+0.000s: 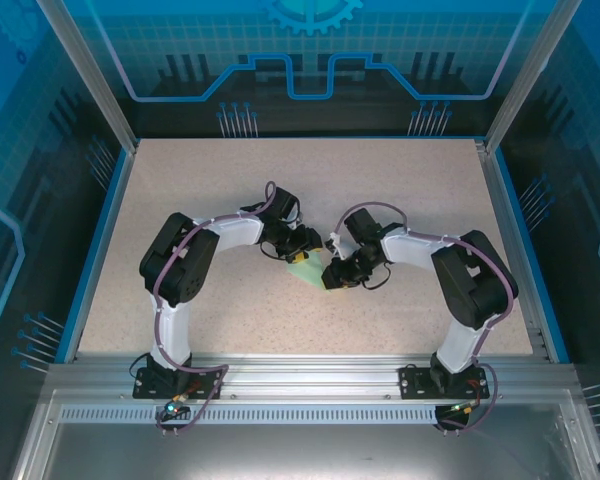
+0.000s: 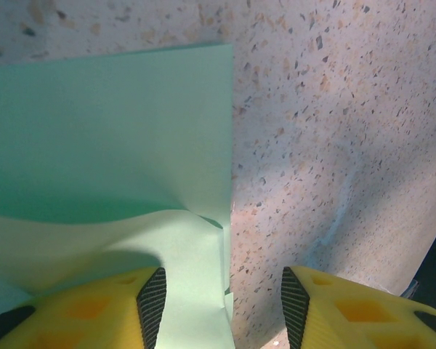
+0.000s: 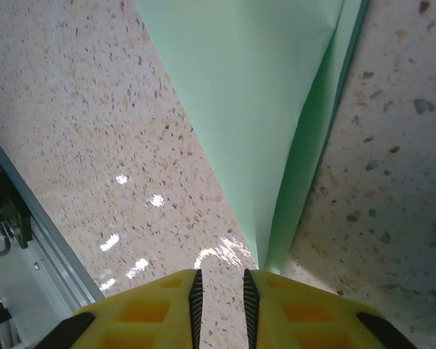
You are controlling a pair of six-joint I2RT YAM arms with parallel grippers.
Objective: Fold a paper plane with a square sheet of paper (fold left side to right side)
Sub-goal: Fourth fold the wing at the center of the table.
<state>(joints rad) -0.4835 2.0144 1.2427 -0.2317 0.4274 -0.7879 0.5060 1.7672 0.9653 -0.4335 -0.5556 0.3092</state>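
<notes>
The left tool [image 2: 224, 291] stands about half open, astride an edge of the pale green sheet of paper [image 2: 109, 131]. One yellow finger is over a lifted flap, the other over bare table [image 2: 334, 109]. The right tool [image 3: 219, 283] is nearly closed, with a thin slit between its fingers. The paper's folded tip reaches them, but I cannot tell whether it is pinched. The sheet lies mid-table between both tools.
</notes>
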